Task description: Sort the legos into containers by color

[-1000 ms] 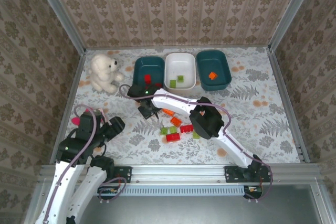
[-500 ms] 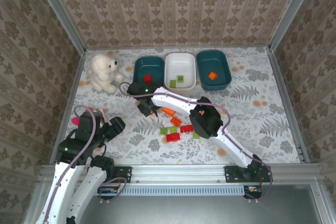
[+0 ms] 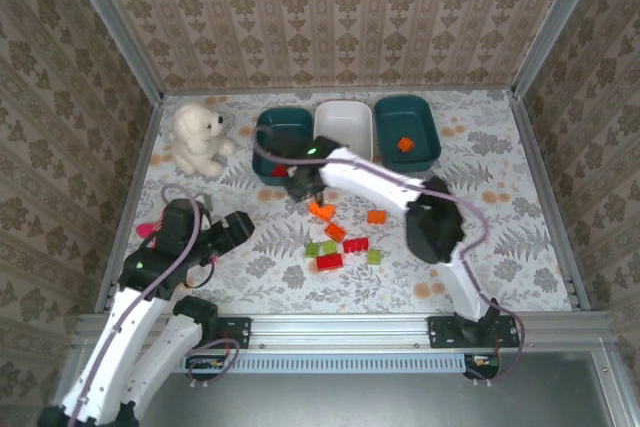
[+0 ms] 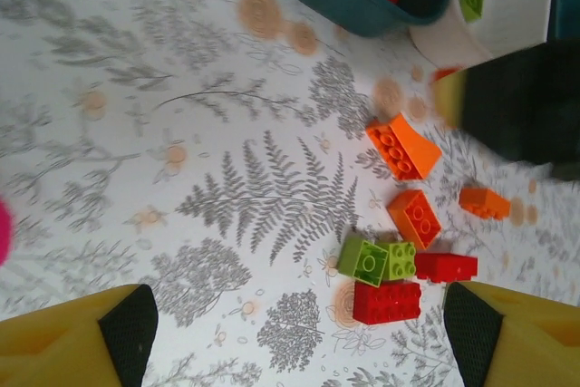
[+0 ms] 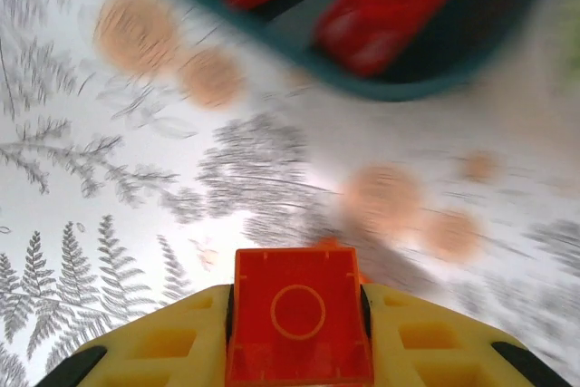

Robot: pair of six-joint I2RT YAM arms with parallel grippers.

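My right gripper [image 5: 299, 333] is shut on a red-orange brick [image 5: 299, 325], held above the table just in front of the left dark teal tub [image 5: 399, 88], which holds red bricks [image 5: 399, 2]. From above, that gripper [image 3: 299, 185] hangs at the near rim of this tub [image 3: 270, 127]. The white tub [image 3: 345, 125] and the right teal tub [image 3: 410, 122], with an orange brick [image 3: 404, 144] in it, stand beside it. Loose orange [image 4: 403, 145], green [image 4: 363, 259] and red [image 4: 387, 302] bricks lie on the table. My left gripper [image 4: 299, 342] is open above the table, left of them.
A white plush bear [image 3: 197, 137] sits at the back left. A pink object [image 3: 147, 231] lies by the left arm. The right arm [image 3: 430, 227] spans the table above the brick pile. Patterned walls close in the table on three sides.
My right gripper has risen with the brick and moved back and right to the left teal tub; its elbow swung right. The left arm has reached forward toward the pile.
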